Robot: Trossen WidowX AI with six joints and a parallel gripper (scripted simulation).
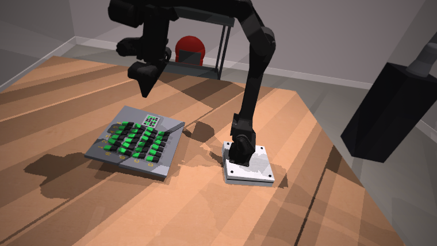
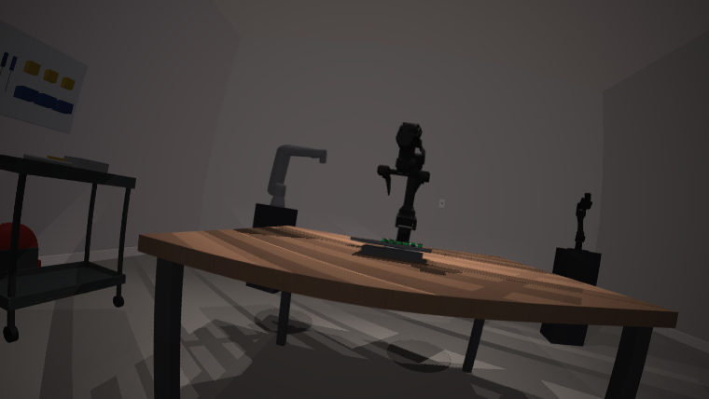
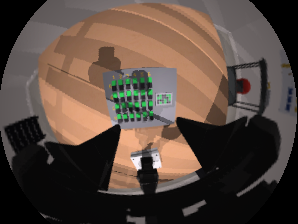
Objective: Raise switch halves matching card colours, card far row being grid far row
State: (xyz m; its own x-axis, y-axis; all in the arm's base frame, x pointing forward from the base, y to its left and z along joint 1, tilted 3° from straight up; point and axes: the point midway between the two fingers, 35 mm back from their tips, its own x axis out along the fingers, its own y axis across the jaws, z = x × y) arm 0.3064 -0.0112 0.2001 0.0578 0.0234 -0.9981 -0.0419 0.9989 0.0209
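The grey panel (image 1: 175,143) (image 2: 392,253) (image 3: 167,79) bears a grid of rocker switches (image 1: 127,141) (image 3: 129,93), with yellow letters and numbers along two edges. Each switch has a green half farther from the arm and a dark nearer half. Which halves are raised is too small to tell for most, and shadow darkens part of the grid. The small card (image 1: 151,121) (image 3: 164,99) lies on the panel beside the grid, with green and dark squares too small to read surely. My gripper (image 3: 148,123) is open and empty, high above the panel and touching nothing.
The arm stands on a white base plate (image 1: 249,172) (image 3: 137,161) on the wooden table (image 1: 214,214) (image 2: 307,268). A cart (image 2: 64,173) and a red round object (image 1: 190,44) stand beyond the table. Other arms on black pedestals (image 1: 388,112) (image 2: 575,262) stand off the table.
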